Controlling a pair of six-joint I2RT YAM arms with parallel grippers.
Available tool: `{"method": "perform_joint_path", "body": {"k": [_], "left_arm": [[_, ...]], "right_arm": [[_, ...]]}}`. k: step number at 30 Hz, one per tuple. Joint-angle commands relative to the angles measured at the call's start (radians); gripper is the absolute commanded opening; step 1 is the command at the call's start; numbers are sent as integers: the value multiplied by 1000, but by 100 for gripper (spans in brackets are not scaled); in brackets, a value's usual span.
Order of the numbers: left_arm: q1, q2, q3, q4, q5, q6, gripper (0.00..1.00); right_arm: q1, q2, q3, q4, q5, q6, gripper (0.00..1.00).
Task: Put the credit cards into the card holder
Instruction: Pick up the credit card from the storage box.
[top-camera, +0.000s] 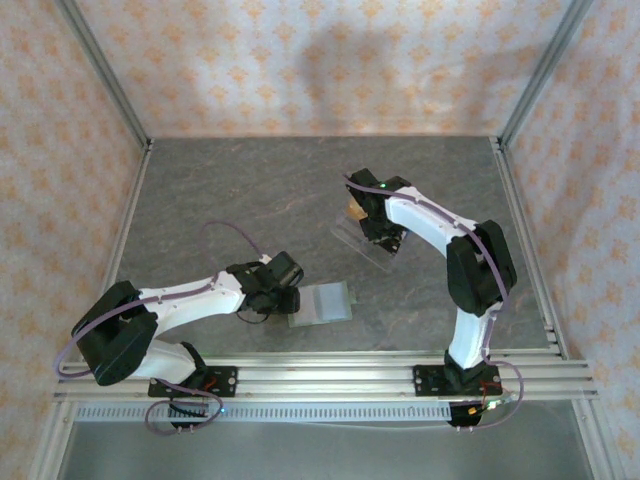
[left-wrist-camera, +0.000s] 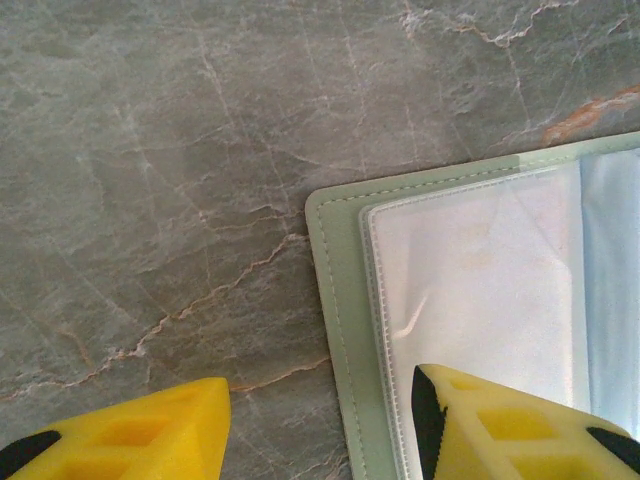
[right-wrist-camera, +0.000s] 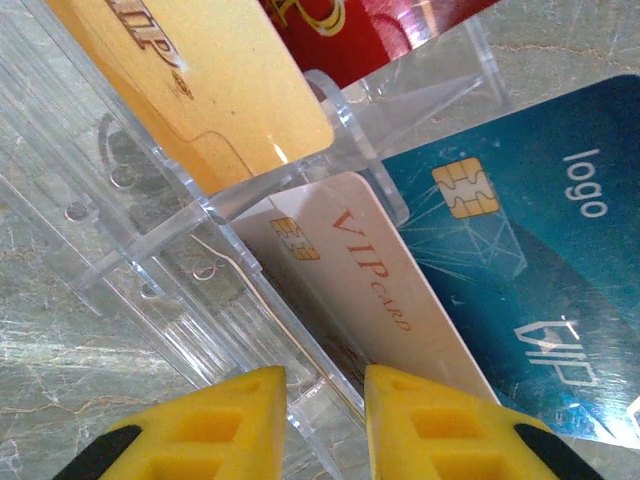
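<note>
My table: grey marbled slab with pale veins, matte, filling frame centre. Walls at top, left and right: cream wallpaper, orange floral repeat. Aluminium posts run up both upper corners; slotted rails across the bottom. Light soft, with faint shadows upper centre.

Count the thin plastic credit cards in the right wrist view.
4. Gold-orange card top left, red card top centre, pale VIP card centre, blue chip card right, all at the clear ridged acrylic tray. Others may be hidden.
</note>
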Motion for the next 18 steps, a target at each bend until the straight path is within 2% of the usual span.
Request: {"method": "perform_joint_path", "body": {"k": [1,18], "left_arm": [[-6,3,-15,5,-18,-1,52],[-6,0,-11,-4,-22,-3,51]], "right_arm": [[1,8,0,-22,-21,-9,26],[1,-14,2,-47,17,-1,21]]}}
